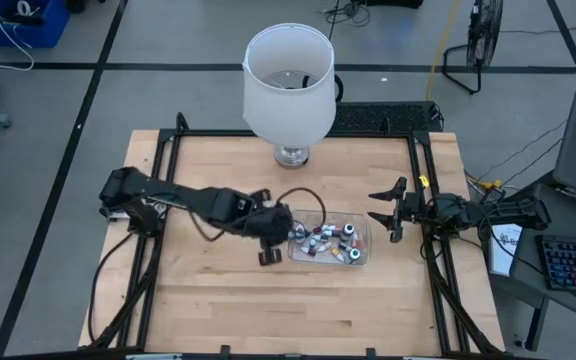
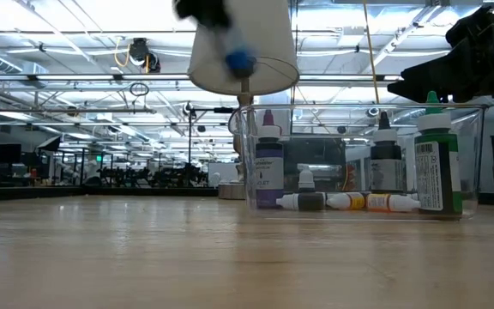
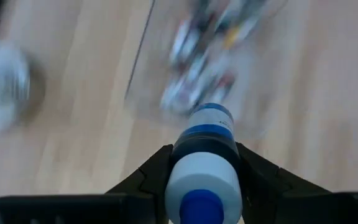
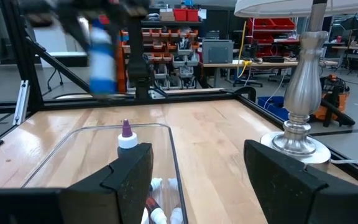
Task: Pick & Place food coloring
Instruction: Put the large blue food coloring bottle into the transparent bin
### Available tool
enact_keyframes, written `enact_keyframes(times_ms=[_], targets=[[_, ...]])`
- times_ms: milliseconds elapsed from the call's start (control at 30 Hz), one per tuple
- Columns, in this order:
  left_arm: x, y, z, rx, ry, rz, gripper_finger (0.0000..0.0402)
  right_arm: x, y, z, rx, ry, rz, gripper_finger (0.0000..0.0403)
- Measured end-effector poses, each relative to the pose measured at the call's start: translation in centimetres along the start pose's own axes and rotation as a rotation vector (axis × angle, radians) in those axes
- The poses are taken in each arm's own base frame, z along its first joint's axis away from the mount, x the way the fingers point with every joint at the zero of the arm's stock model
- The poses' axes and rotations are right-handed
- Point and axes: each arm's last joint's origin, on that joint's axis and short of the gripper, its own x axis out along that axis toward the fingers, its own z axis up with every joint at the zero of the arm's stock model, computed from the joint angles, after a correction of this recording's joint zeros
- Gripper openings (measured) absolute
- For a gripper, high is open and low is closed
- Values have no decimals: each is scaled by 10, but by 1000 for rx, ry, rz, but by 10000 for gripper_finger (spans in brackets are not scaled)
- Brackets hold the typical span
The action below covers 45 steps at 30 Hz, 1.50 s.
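My left gripper (image 1: 276, 238) is above the left end of the clear plastic tub (image 1: 360, 258) and is shut on a white food coloring bottle with blue ends (image 3: 204, 163). The bottle also shows blurred in the low view (image 2: 235, 53) and in the right wrist view (image 4: 101, 56). Several more small bottles (image 1: 326, 240) are in the tub, some standing (image 2: 268, 159), some lying on their sides (image 2: 350, 202). My right gripper (image 1: 388, 215) is open and empty just off the tub's right end, above the table. My left gripper pinches the bottle's body (image 3: 194, 149) between its two fingers (image 3: 157, 168), one on each side. The bottle lies along the fingers and sticks out past their tips. It is lifted clear, high above the table, slanting down below the gripper in the low view.
A lamp with a big white shade (image 1: 288, 85) and a metal foot (image 4: 303, 137) stands at the table's far middle, its cord (image 1: 303, 195) running away from the tub. Black frame rails (image 1: 428, 180) border the table. Bare wood (image 1: 208, 290) lies near the front.
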Motion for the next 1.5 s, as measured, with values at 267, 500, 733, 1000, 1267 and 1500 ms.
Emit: enact_keyframes(times_ms=[267,500,733,1000,1267,1500], targets=[[-36,-15,35,137,-278,-72,137,0,0,0,0,0,0,238],[3,-4,53,181,-111,-84,137,0,0,0,0,-1,0,238],[55,-10,46,214,143,-86,137,0,0,0,0,0,0,238],[90,-17,41,243,243,-141,136,0,0,0,0,-1,0,238],[132,-16,36,231,338,-200,136,0,0,0,0,-1,0,238],[145,-18,35,216,345,-225,136,0,0,0,0,-1,0,238]])
